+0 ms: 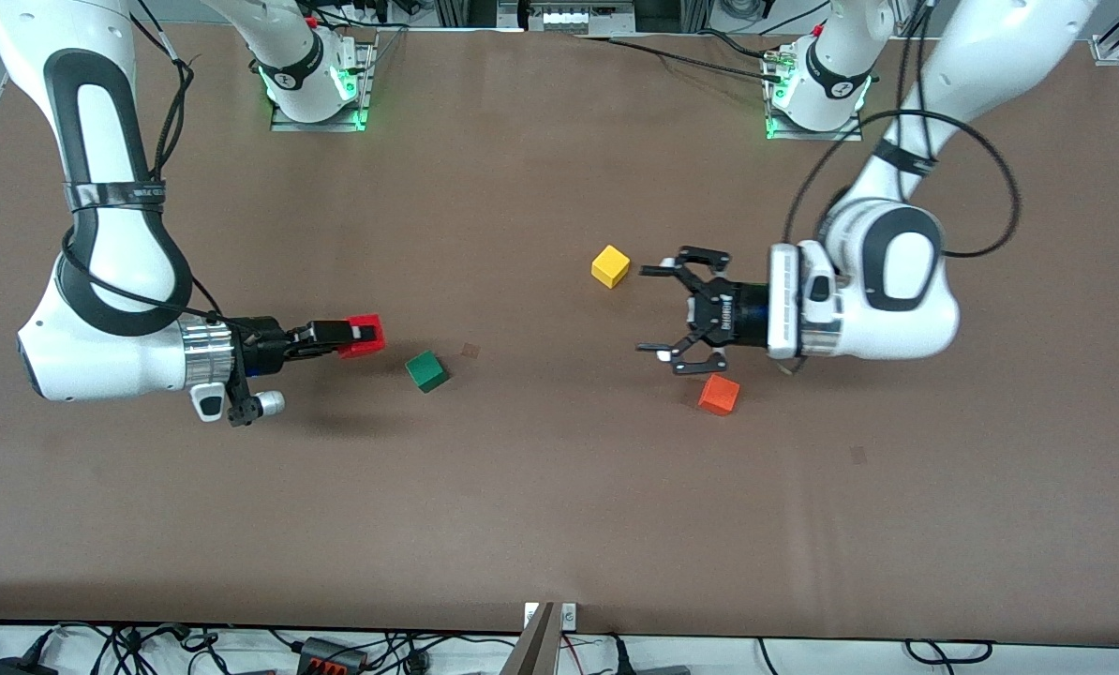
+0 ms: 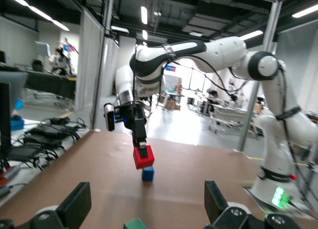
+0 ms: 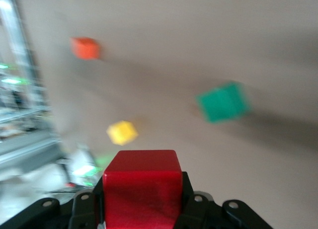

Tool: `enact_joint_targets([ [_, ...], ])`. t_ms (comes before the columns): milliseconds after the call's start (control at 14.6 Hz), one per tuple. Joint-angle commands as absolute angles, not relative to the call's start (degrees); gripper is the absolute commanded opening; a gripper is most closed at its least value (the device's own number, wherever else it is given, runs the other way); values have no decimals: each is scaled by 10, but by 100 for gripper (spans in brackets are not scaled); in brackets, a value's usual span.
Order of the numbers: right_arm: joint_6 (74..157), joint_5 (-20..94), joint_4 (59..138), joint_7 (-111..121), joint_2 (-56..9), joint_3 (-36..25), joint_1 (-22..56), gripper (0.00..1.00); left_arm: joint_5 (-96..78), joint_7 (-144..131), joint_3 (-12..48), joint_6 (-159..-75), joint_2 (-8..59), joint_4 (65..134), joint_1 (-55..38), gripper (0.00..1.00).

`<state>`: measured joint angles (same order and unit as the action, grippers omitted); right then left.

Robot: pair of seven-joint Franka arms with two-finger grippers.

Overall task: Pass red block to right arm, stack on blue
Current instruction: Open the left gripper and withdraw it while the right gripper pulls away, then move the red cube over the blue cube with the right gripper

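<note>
My right gripper (image 1: 358,336) is shut on the red block (image 1: 365,334) and holds it sideways, well above the table at the right arm's end. The red block fills the bottom of the right wrist view (image 3: 142,187). In the left wrist view the red block (image 2: 143,158) hangs slightly tilted above the blue cube (image 2: 147,174); they do not touch. The blue cube is hidden in the front view. My left gripper (image 1: 651,311) is open and empty, between the yellow and orange cubes.
A green cube (image 1: 425,370) lies beside the red block, toward the left arm's end. A yellow cube (image 1: 610,266) and an orange cube (image 1: 718,394) lie near my left gripper. The brown table (image 1: 541,516) is bare nearer the front camera.
</note>
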<state>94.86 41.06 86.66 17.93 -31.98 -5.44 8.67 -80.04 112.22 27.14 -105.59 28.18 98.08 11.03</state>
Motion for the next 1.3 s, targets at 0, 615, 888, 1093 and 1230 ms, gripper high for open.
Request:
enact_joint_targets([
  [0,944,283,861,156,-312,-71,87,0,-674,991,275,-979,275,925,148,100],
  [615,1165,49,1084,155,-209,-124,98,0,-368,689,275,-782,272,817,177,100],
  [888,1201,-6,1129,92,-188,-127,105,0,-267,536,206,-717,187,817,129,100],
  [1093,1261,-29,1157,75,-182,-127,100,0,-179,511,81,-711,113,852,56,100],
  [1230,1282,-30,1158,75,-181,-131,93,0,-128,441,37,-715,86,858,28,100],
])
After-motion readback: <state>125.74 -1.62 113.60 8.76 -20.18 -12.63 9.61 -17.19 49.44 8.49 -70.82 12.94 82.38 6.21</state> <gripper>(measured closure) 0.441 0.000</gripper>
